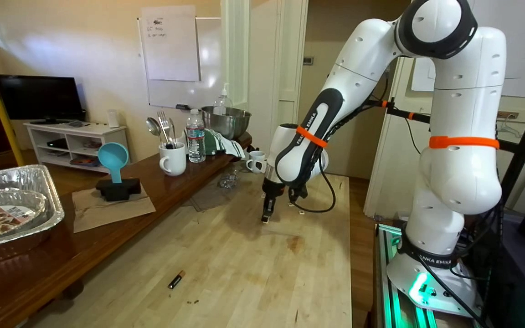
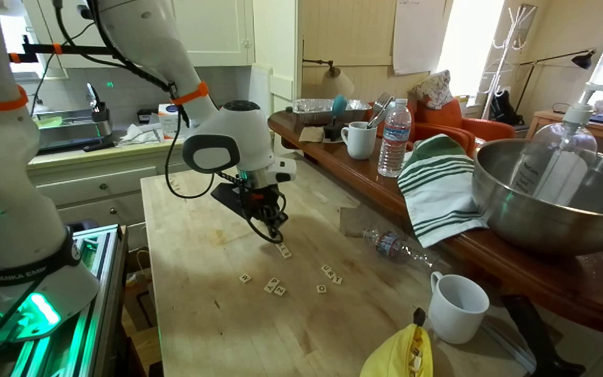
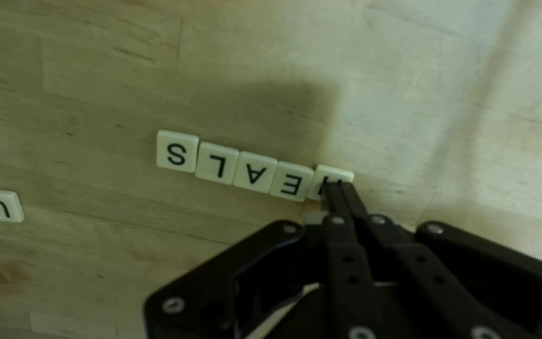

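Five letter tiles (image 3: 254, 172) run toward nine o'clock in the wrist view from the clenched pincer (image 3: 339, 186). Probably light, stiff, slick; I'd pinch opposite edges.

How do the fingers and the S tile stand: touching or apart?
Apart: the wrist view shows the L tile, A tile and E tile between the S tile and the fingers.

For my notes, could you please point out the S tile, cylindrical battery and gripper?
S tile (image 3: 177, 151): wrist view, lettered face.
Cylindrical battery (image 1: 176, 280): in an exterior view, black casing.
Gripper (image 3: 339, 185): wrist view, between fingertips.
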You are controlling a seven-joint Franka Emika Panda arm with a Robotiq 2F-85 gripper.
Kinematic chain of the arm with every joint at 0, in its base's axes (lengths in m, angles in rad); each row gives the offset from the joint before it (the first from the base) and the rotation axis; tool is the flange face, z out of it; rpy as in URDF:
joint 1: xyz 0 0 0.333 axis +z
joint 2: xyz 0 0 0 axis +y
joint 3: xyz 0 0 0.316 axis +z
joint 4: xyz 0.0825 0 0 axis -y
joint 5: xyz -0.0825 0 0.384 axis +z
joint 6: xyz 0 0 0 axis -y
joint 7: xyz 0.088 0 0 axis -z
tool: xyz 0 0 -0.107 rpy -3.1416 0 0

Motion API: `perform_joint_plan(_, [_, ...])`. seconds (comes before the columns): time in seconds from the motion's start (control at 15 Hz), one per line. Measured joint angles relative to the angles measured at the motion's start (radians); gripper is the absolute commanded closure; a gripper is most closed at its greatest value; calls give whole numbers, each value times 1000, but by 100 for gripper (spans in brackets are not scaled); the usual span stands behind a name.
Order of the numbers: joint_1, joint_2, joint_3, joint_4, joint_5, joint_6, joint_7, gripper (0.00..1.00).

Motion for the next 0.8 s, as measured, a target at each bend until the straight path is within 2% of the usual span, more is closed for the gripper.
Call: perform_joint_plan(0.8, [-1, 65, -17, 77, 0, 37, 9, 100])
